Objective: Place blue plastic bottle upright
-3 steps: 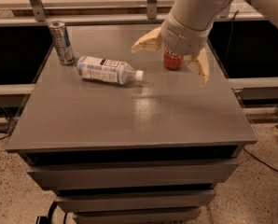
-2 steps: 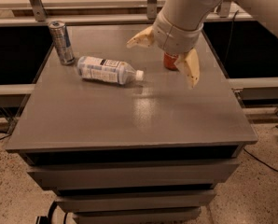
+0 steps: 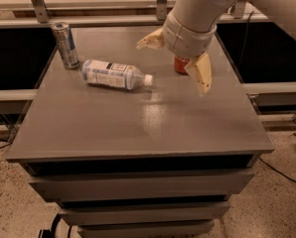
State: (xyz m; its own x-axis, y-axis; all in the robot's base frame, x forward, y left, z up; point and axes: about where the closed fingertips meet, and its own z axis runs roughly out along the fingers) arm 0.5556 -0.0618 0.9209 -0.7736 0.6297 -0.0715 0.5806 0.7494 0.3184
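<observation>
The blue plastic bottle [image 3: 114, 75] lies on its side on the grey table [image 3: 138, 128], left of centre, its white cap pointing right. My gripper [image 3: 174, 63] hangs above the table to the right of the bottle, open, with nothing between its cream fingers. One finger [image 3: 151, 40] points left toward the back. The other finger [image 3: 201, 74] points down at the front right. The gripper is apart from the bottle, a short way right of the cap.
A slim silver-blue can [image 3: 65, 45] stands upright at the back left, close to the bottle's base. A red can [image 3: 180, 66] stands behind the gripper, mostly hidden by it. A metal rail [image 3: 88, 21] runs behind the table.
The gripper has moved left and forward, closer to the bottle's cap, and now covers more of the red can. The bottle and the cans have not moved.
</observation>
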